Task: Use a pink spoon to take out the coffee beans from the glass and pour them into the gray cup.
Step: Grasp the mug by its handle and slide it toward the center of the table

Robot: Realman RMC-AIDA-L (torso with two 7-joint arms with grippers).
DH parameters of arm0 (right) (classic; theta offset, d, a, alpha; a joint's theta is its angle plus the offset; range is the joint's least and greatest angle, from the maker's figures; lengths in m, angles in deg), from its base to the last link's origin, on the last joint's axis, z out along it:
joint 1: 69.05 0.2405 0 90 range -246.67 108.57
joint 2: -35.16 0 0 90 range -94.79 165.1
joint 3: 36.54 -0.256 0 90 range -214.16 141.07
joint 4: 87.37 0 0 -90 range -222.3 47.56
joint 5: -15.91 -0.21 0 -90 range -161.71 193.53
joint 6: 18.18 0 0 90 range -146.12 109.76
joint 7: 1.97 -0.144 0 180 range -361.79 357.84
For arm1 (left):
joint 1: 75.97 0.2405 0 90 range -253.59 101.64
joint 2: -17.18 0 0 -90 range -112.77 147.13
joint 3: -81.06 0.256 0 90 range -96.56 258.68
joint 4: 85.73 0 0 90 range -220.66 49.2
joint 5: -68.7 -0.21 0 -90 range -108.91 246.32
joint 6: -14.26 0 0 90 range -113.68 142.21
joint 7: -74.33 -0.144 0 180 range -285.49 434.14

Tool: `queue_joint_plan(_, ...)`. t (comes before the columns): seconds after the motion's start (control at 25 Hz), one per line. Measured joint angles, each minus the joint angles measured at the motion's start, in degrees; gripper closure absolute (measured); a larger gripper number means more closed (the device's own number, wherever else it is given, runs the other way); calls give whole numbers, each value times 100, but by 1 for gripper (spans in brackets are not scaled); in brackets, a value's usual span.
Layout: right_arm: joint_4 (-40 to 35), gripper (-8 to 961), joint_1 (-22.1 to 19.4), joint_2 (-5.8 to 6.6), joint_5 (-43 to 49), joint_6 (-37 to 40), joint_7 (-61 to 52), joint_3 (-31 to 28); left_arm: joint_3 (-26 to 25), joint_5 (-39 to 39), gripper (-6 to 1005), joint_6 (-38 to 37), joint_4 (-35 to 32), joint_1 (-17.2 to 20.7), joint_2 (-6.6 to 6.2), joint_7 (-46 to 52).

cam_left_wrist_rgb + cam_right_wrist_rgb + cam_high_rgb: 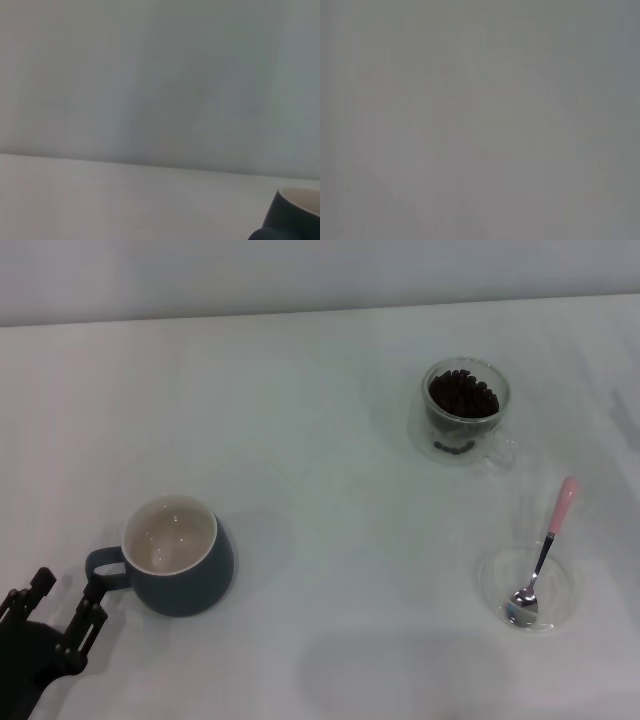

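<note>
Left gripper (62,615) open beside gray cup (180,558) handle. Pink spoon (541,558) resting in clear dish (491,585). Coffee beans (463,395) in glass (466,410). Right gripper unseen.

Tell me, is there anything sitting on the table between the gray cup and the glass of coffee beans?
No. In the head view, only bare white table stretches between the gray cup and the glass.

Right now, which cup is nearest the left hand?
The gray cup; its handle sits beside the left hand, while the glass stands far off.
</note>
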Motion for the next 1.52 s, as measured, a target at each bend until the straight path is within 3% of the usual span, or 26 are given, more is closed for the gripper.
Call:
queue_joint_plan(0.44,138,169,-2,-1,0,-11,-11,-11,-50,6,379,-259,31,-248,-33,15)
queue_joint_plan(0.64,151,169,4,-1,0,-21,-13,-10,-63,8,457,-363,34,-311,-34,18)
queue_joint_plan(1.32,232,168,14,-10,0,-28,-15,-15,-20,53,457,-417,43,-418,-34,34)
queue_joint_plan(1.48,281,168,14,-10,0,-27,-13,-13,-19,72,484,-417,43,-426,-34,26)
queue_joint_plan(1.52,281,168,14,-10,0,-27,-13,-13,-19,72,557,-417,42,-435,-34,14)
